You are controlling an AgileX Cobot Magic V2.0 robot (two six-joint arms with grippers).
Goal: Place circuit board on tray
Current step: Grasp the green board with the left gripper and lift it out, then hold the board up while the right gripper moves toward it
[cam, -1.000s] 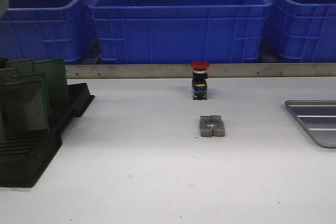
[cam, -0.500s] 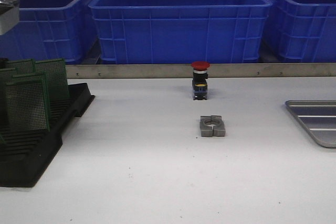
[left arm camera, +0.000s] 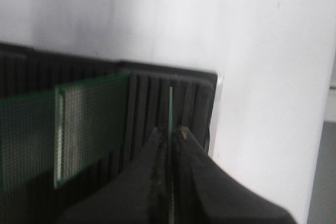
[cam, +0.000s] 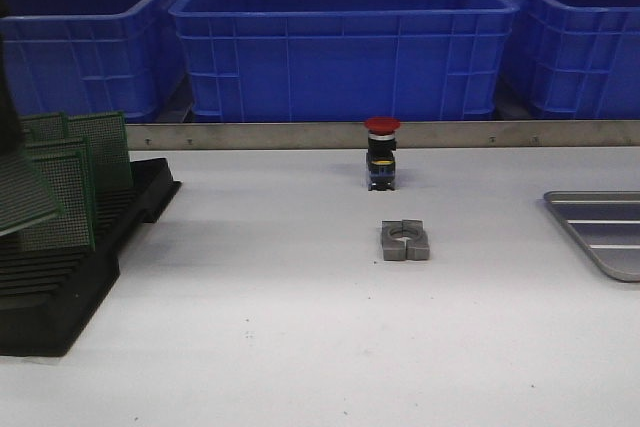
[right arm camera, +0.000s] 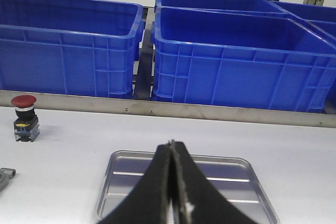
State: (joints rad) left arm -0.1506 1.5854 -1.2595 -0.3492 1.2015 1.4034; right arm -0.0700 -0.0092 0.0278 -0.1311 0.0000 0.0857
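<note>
My left gripper is shut on a green circuit board, which the left wrist view shows edge-on between the fingers, above the black slotted rack. In the front view this board hangs tilted at the far left over the rack, below my dark left arm. The grey ribbed tray lies at the table's right edge with nothing on it. My right gripper is shut and holds nothing; it points level toward the tray.
More green boards stand upright in the rack. A red-capped push button and a grey metal clamp block sit mid-table. Big blue crates line the back behind a metal rail.
My left arm has moved up at the far left edge of the front view. One board now hangs tilted in front of the rack instead of standing upright in it.
</note>
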